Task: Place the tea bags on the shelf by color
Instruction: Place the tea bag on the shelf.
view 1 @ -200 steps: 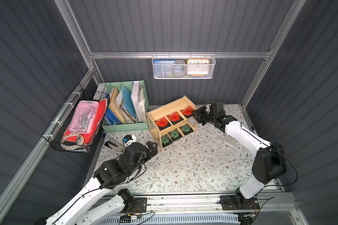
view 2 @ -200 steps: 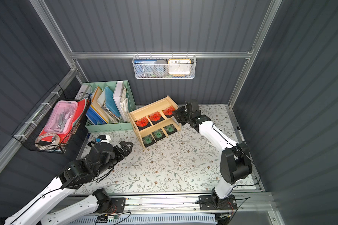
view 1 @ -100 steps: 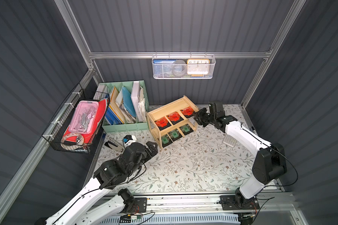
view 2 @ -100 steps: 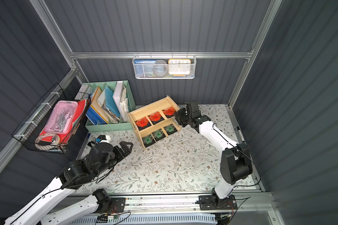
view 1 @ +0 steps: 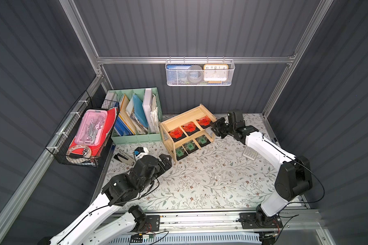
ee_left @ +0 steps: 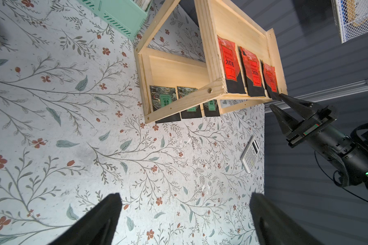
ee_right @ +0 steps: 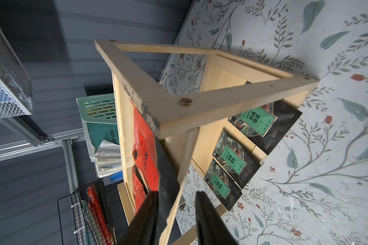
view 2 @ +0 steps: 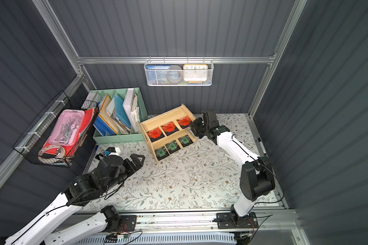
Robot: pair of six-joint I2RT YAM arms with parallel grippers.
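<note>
The light wooden shelf (view 1: 184, 117) (view 2: 168, 115) stands at the back of the mat. Three orange-red tea bags (view 1: 189, 127) (view 2: 169, 128) lie in a row on its upper board. Three green-labelled tea bags (view 1: 190, 145) (view 2: 172, 146) lie on the lower board. My right gripper (view 1: 213, 128) (ee_right: 177, 194) is at the shelf's right end, open. Its fingers straddle the upper board's front rim and the black edge of the end red tea bag (ee_left: 271, 81). My left gripper (view 1: 167, 161) (ee_left: 185, 197) hovers wide open over the mat, in front of the shelf's left end, holding nothing.
A mint-green file organizer (view 1: 136, 135) stands left of the shelf, and a black wire basket (view 1: 83, 137) hangs on the left wall. A calculator (view 1: 250, 153) lies under the right arm. A stapler (view 1: 123, 158) lies near the left arm. A white mesh basket (view 1: 200, 73) hangs on the back wall.
The right gripper's jaws have parted slightly at the shelf's right end. The left arm has not moved.
</note>
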